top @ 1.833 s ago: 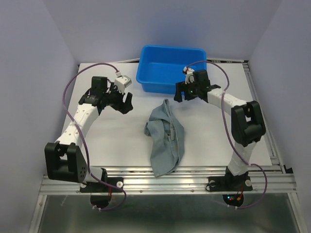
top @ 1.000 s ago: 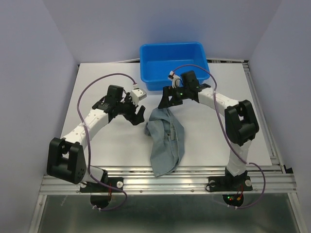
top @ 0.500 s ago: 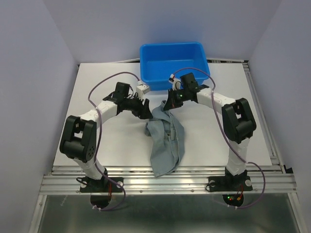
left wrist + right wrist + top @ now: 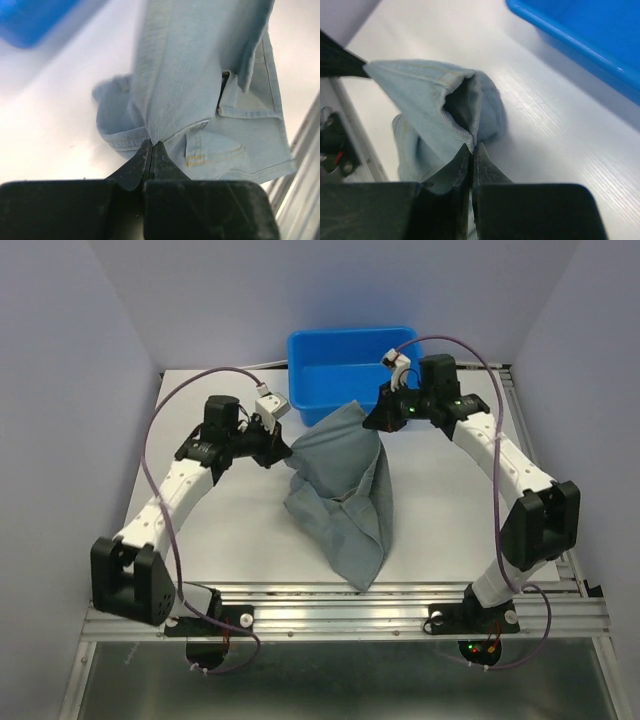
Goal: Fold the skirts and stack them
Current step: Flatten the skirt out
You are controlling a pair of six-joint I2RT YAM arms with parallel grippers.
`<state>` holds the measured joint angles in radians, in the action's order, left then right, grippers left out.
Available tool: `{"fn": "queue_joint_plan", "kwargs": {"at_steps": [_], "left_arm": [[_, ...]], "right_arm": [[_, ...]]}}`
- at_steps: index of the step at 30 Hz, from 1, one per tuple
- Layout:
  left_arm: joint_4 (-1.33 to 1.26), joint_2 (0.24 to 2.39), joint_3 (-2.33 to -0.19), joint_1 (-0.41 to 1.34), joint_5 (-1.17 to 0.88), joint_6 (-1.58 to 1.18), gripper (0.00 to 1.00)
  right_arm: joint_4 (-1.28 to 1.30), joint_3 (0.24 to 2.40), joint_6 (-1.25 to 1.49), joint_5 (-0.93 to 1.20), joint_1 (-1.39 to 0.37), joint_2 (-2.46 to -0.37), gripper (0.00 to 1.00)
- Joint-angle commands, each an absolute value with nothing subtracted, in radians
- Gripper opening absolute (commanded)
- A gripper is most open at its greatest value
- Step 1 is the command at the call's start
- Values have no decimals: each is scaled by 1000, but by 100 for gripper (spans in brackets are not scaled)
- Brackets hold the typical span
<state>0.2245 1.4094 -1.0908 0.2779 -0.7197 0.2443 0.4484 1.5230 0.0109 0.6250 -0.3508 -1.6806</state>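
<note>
One grey-blue denim skirt (image 4: 345,485) hangs lifted between my two grippers, its lower end trailing on the white table toward the front edge. My left gripper (image 4: 283,452) is shut on the skirt's left upper edge; in the left wrist view the skirt (image 4: 210,90) spreads away from the closed left gripper (image 4: 152,144), a pocket showing. My right gripper (image 4: 375,418) is shut on the right upper corner; in the right wrist view the skirt (image 4: 420,95) runs left from the pinching right gripper (image 4: 472,146).
A bright blue plastic tub (image 4: 350,365) stands at the back centre, just behind the lifted cloth, and shows as a blue tub (image 4: 590,40) in the right wrist view. The metal rail (image 4: 340,615) runs along the table's front edge.
Both grippers closed on the skirt's top edge and rose apart, lifting and spreading the cloth. The right arm swung back toward the tub; the left pulled leftward.
</note>
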Motion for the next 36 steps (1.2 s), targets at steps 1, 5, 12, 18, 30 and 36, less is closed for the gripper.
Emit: {"fn": "queue_joint_plan", "kwargs": {"at_steps": [1, 5, 12, 18, 30, 36], "left_arm": [[328, 1186, -1091, 288, -500, 414, 0], [361, 1082, -1016, 382, -388, 457, 0], [339, 1169, -930, 640, -220, 400, 0], [367, 1175, -902, 684, -205, 405, 40], [528, 954, -730, 680, -63, 713, 67], [443, 1037, -695, 673, -46, 836, 70]], "right_arm": [[534, 1506, -175, 631, -270, -1592, 1], [569, 1410, -302, 551, -250, -1546, 1], [568, 1253, -393, 465, -241, -1479, 1], [571, 1132, -465, 494, -241, -1424, 1], [577, 1045, -505, 537, -241, -1425, 1], [584, 1031, -523, 520, -241, -1411, 1]]}}
